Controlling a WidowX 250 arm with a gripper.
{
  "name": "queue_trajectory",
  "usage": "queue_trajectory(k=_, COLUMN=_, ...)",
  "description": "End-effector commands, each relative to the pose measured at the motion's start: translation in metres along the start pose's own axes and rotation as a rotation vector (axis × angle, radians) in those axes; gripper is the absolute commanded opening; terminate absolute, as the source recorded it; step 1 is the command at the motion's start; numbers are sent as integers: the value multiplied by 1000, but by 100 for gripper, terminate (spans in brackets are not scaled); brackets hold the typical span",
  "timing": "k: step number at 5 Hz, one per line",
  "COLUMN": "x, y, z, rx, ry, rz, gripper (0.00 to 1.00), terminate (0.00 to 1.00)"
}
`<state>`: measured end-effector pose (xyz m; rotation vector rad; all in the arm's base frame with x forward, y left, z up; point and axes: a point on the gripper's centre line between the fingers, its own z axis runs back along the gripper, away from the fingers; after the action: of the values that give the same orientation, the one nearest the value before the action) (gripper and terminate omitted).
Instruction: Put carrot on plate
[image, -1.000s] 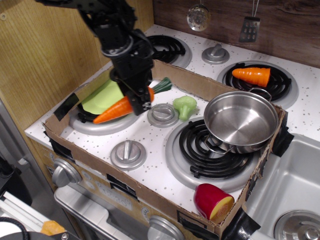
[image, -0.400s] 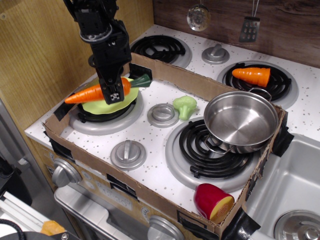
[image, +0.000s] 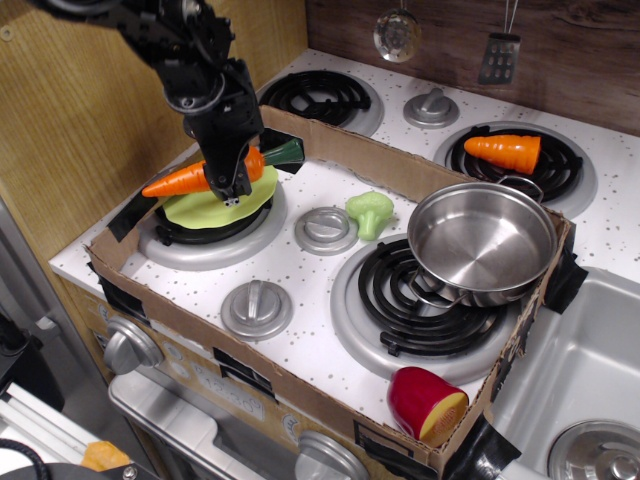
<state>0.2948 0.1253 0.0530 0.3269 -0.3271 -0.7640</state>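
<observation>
The long orange carrot (image: 183, 179) with its dark green stem end (image: 283, 153) is held crosswise in my gripper (image: 236, 180), right over the lime-green plate (image: 205, 209). The plate lies on the front left burner inside the cardboard tray. My gripper is shut on the carrot's middle, black fingers pointing down. The carrot's tip points left and its stem points right. I cannot tell whether the carrot touches the plate.
A cardboard tray (image: 300, 385) frames the stove top. A steel pot (image: 482, 243) sits on the front right burner. A green broccoli toy (image: 369, 211) lies mid-tray. A stubby orange carrot (image: 503, 151) is on the back right burner. A red-yellow toy (image: 426, 403) sits at the front right corner.
My gripper carried the carrot up and left from the plate's right edge to over the plate, then lowered a little; the carrot turned more level.
</observation>
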Motion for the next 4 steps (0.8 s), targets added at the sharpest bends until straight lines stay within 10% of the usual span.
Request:
queue_trajectory(k=1, x=8, y=10, z=9, rx=97, ry=-70, rz=-18, gripper=100, terminate=0)
queue_trajectory(k=3, x=16, y=7, z=22, rx=114, ry=21, rz=-21, gripper=100, terminate=0)
queue_trajectory(k=4, x=32, y=-5, z=72, rx=179, ry=140, rz=17, gripper=100, terminate=0)
